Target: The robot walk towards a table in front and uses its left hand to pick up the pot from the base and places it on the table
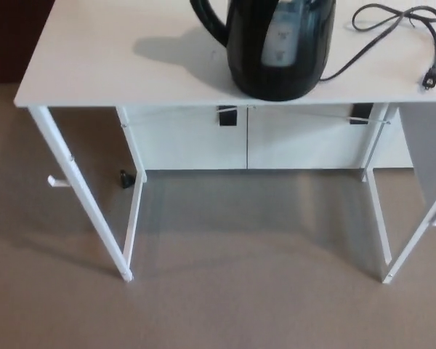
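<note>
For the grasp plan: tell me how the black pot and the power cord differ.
The pot stands upright and bulky near the table's front edge; the cord lies flat and thin, looped toward the right. The pot has a pale window; the cord ends in a plug. Both are black.

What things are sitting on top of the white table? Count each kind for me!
Pot: 1
Power cord: 1
Total: 2

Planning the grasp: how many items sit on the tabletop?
2: the black pot near the front edge; the power cord to its right. More may lie beyond the picture's top.
</note>
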`<state>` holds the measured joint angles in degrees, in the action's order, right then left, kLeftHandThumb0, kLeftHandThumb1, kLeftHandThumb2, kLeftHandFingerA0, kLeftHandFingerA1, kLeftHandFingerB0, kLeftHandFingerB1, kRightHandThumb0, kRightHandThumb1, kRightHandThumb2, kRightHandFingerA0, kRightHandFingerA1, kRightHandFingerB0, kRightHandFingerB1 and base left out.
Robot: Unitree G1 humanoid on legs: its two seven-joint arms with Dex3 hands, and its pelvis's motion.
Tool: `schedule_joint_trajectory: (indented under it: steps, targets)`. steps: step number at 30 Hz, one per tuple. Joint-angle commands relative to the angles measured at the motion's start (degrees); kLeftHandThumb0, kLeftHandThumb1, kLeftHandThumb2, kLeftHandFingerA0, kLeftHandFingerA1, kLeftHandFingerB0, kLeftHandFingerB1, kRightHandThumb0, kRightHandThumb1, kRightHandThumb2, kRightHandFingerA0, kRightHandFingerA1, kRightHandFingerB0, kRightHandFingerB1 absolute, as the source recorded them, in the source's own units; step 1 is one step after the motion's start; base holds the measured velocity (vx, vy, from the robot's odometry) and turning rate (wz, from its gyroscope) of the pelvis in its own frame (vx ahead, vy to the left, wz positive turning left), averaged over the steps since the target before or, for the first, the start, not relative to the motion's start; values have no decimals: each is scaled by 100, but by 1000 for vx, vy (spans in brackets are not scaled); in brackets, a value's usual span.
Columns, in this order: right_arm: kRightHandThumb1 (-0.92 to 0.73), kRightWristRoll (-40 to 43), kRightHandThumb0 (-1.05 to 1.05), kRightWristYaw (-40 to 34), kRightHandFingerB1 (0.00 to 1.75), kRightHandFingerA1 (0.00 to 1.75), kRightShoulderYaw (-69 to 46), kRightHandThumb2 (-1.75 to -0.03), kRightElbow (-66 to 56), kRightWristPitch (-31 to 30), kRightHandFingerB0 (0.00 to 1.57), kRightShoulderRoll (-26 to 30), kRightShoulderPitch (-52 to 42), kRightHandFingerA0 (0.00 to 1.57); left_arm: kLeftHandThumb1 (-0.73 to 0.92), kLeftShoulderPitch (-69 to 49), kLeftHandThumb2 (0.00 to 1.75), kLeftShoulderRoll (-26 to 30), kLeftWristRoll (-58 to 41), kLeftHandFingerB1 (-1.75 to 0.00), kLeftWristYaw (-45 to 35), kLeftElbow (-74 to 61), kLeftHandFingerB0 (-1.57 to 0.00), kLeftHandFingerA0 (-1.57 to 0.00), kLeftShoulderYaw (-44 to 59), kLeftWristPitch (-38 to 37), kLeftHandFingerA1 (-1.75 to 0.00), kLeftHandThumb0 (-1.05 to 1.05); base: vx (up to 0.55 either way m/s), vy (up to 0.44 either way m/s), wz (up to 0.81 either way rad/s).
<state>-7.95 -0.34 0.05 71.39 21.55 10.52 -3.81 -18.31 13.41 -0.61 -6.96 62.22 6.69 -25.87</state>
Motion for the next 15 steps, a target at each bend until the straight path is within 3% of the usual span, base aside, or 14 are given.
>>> schedule_joint_trajectory:
  steps: [1,8,15]
  targets:
    - [-43,-30,-19,-75,50,58,19,-88,22,-14,16,-34,34,31,61,-18,58,121,21,-29,20,-8,-20,-22,54,-209,-35,-6,236,113,-9]
    - [-43,-65,-18,-66,50,58,41,-87,-4,28,17,-39,-58,32,62,-120,59,171,111,-29,84,-14,-21,-22,-4,-230,-34,-8,368,130,0]
    - [-43,-100,-18,-142,50,60,67,-88,9,61,18,-41,-53,35,62,-86,59,183,32,-29,-15,-17,-20,-21,44,-229,-34,-7,131,-35,7]
